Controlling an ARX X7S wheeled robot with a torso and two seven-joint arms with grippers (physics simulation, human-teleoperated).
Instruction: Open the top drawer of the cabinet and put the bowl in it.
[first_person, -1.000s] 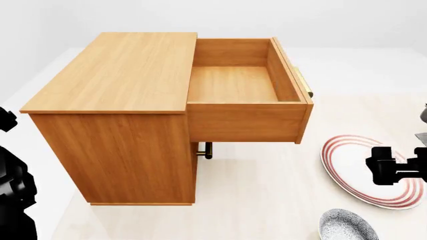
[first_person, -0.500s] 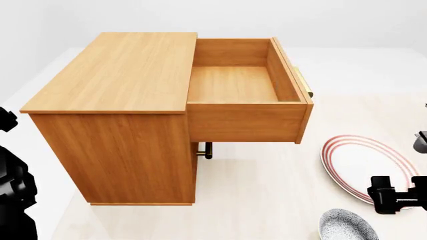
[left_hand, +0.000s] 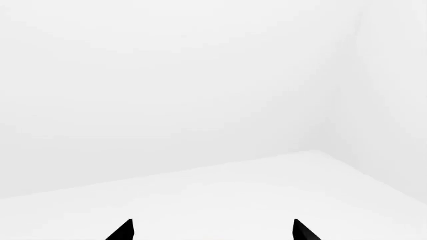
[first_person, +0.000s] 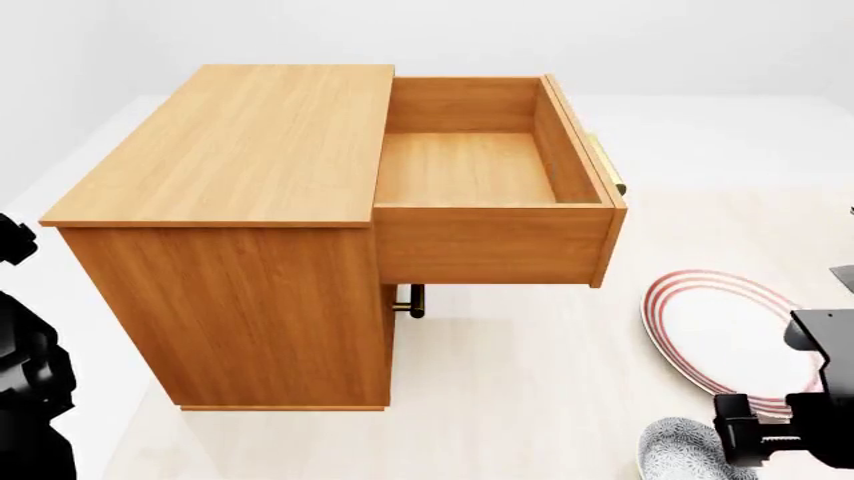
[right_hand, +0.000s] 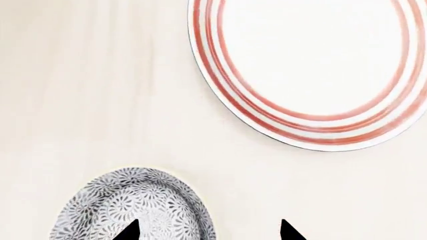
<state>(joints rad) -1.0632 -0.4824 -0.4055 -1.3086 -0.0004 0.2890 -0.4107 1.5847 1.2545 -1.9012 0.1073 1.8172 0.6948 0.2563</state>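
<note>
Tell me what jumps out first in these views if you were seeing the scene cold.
The big orange-brown cabinet dominates the head view, its top drawer pulled fully out to the right and empty. On the pale floor at lower right lies a white plate with red rings, and nearer the robot sits the speckled bowl, with the right gripper hovering open at its rim.

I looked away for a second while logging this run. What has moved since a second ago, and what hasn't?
The right gripper has travelled from over the plate toward the robot and now sits beside the bowl, fingertips apart around its rim in the right wrist view. Nothing has been grasped. The top drawer is still pulled open and empty; the cabinet, plate and bowl have not shifted.
</note>
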